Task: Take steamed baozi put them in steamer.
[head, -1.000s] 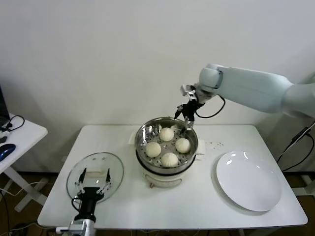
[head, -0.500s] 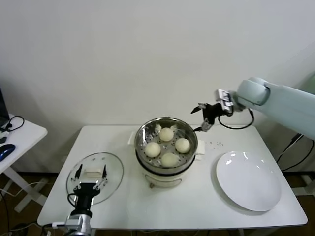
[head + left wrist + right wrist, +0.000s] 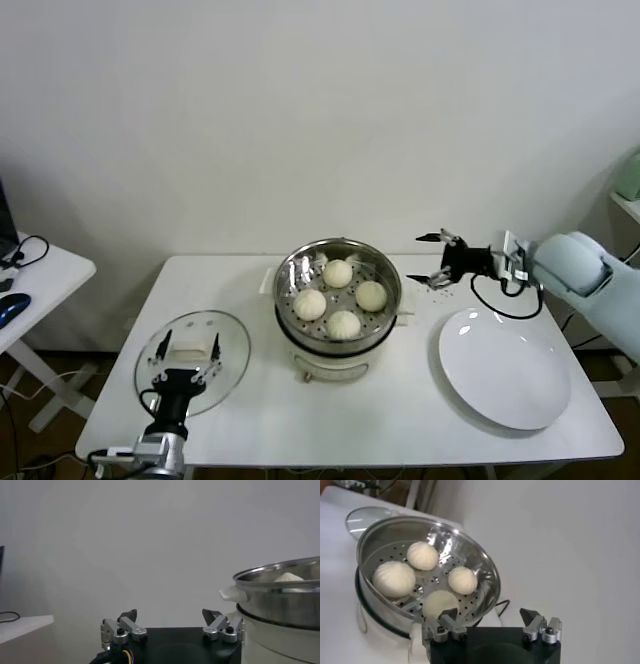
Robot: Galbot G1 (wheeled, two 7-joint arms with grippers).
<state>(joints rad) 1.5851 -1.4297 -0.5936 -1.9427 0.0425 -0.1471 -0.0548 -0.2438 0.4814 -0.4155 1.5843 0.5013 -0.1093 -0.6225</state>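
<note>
Several cream-white steamed baozi (image 3: 338, 273) lie in the round steel steamer (image 3: 384, 272) at the table's middle; the right wrist view shows them on the steamer's (image 3: 481, 568) perforated floor, one being a baozi (image 3: 422, 555). My right gripper (image 3: 428, 260) hovers open and empty just right of the steamer, pointing at it. Nothing sits between its fingertips in the right wrist view (image 3: 489, 615). Near the front left, my left gripper (image 3: 187, 348) stands open and empty over the glass lid; the left wrist view shows the gripper (image 3: 170, 614) with the steamer (image 3: 285, 587) beyond.
A flat white plate (image 3: 505, 370) lies at the right, below my right arm. The round glass lid (image 3: 228, 335) rests at the front left. The steamer stands on a cream-white cooker base (image 3: 330, 365). A side table (image 3: 50, 275) stands left.
My right gripper has swung from above the steamer's far rim to the right, beside the steamer. The baozi have not moved. The left gripper has barely shifted.
</note>
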